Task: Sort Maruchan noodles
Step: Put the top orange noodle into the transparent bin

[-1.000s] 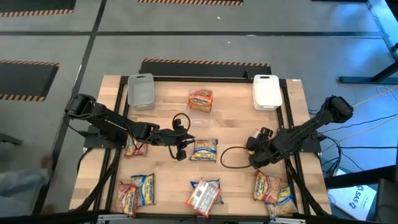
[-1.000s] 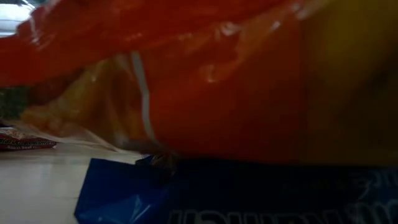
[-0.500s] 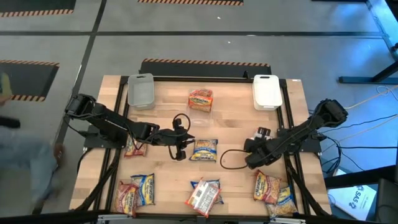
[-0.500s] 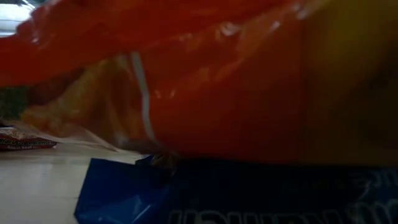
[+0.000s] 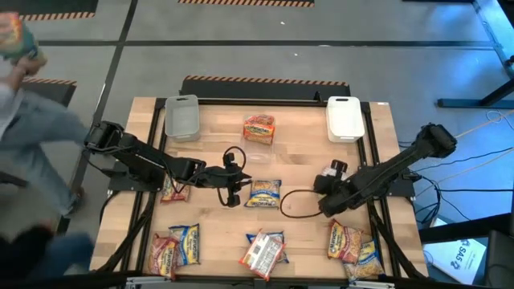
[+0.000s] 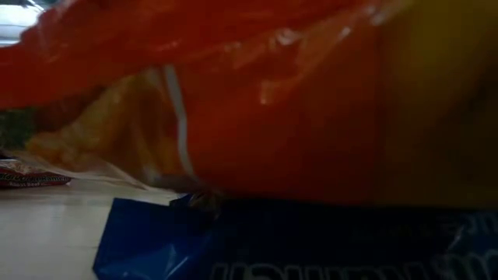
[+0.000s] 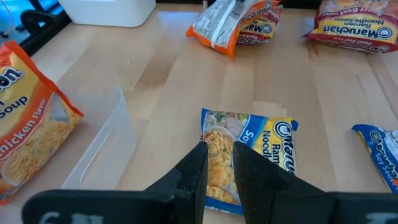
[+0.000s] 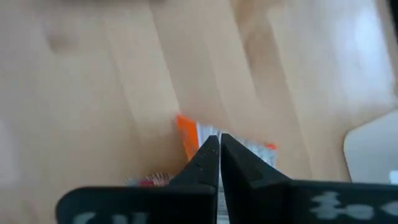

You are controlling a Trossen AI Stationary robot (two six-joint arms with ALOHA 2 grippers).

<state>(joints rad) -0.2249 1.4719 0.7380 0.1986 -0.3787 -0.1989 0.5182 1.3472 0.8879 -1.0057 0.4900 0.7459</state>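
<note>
Sorting had barely begun: one noodle packet (image 5: 259, 127) lay in a clear bin between the grey bin (image 5: 181, 117) and the white bin (image 5: 344, 118), both apparently holding nothing, while most packets were scattered toward the table (image 5: 305, 160) edge opposite the bins. The left gripper (image 7: 217, 163) hovered over a blue-and-yellow packet (image 7: 249, 149), jaws nearly together and grasping nothing. The right gripper (image 8: 217, 152), on the white bin's side, was clenched, seemingly empty, an orange packet (image 8: 189, 137) lying beyond its tips.

I am viewing a clear bin (image 5: 181, 117) and white bin (image 5: 344, 117) sitting on the wooden table (image 5: 301, 164); a person (image 5: 32, 136) is standing alongside.
</note>
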